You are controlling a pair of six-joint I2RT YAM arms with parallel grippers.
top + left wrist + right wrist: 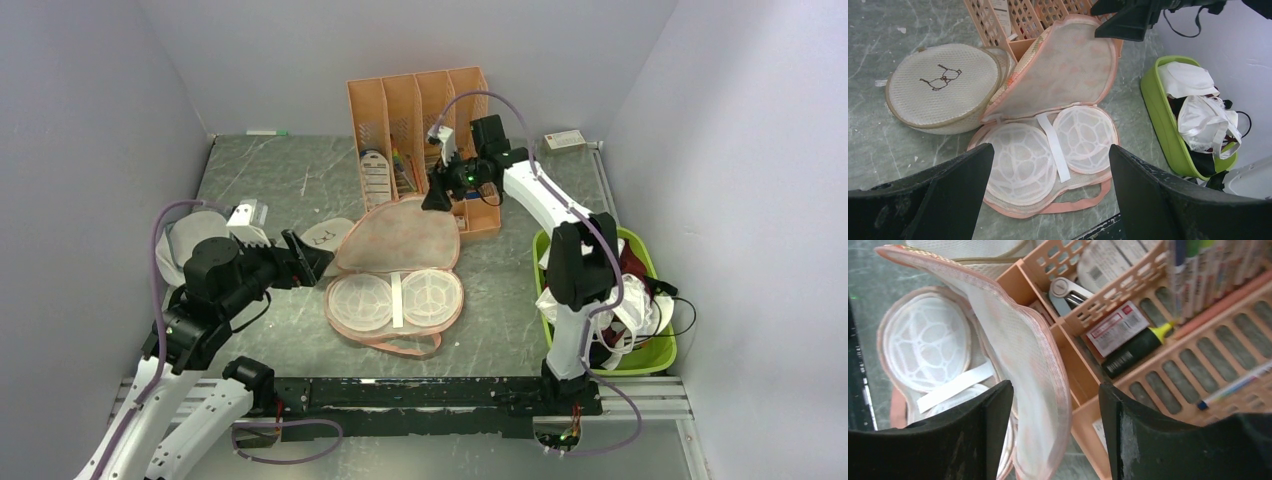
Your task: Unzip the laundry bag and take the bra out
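The laundry bag (395,300) lies unzipped at the table's middle, its peach-pink lid (400,238) raised and leaning on the orange organizer. Inside are two pale mesh domes (1018,160) with a white band (1055,147) across them; I cannot make out a bra. The pink loop strap (410,347) lies at its near edge. My left gripper (305,255) is open and empty, just left of the bag, facing it (1050,150). My right gripper (437,200) is open at the lid's top edge; the lid's rim (1048,390) sits between its jaws, not pinched (1055,387).
A round beige pouch (943,85) lies left of the bag. The orange organizer (420,100) with pens and cards stands behind it. A green bin (655,355) of white and dark garments sits at the right. A black rail runs along the near edge.
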